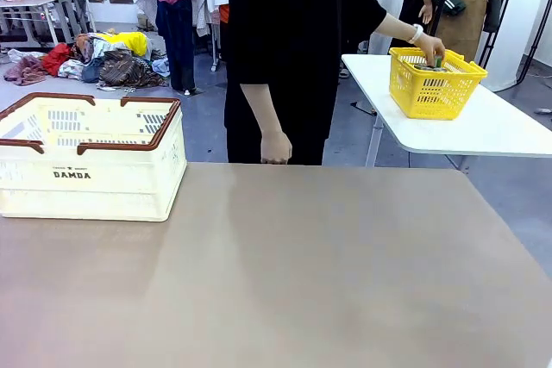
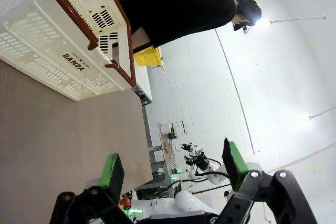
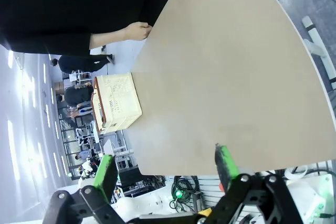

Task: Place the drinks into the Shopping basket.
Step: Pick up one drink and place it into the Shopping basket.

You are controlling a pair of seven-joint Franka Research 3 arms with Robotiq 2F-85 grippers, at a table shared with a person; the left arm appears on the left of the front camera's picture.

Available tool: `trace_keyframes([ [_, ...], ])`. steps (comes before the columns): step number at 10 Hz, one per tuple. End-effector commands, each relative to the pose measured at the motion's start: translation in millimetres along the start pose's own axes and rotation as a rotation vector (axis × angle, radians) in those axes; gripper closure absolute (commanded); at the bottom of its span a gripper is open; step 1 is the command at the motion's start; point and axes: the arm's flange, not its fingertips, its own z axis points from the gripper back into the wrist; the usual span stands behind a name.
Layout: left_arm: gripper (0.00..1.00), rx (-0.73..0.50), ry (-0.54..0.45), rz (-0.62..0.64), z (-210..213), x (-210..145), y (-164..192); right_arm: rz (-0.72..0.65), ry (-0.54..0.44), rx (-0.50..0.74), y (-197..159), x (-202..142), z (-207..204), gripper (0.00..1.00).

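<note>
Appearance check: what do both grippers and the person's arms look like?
Same on left gripper and right gripper: black linkage fingers, silver pivot bolts, green pads. Person: black short sleeves, white wristband.

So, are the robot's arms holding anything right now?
No. The left end effector and the right end effector both stand open with nothing in them. The person's hand is in the yellow basket; whether it grips anything cannot be told.
</note>
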Motion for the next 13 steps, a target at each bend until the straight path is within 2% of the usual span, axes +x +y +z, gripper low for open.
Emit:
trace_keyframes([
  [1, 0.00, -0.022, -0.008, -0.012, 1.1, 1.8, -2.2, 0.021, 0.001, 0.009, 1.7, -0.9, 1.5, 0.00],
  [13, 0.00, -0.022, -0.008, -0.012, 1.1, 1.8, -2.2, 0.021, 0.001, 0.009, 1.7, -0.9, 1.5, 0.00],
])
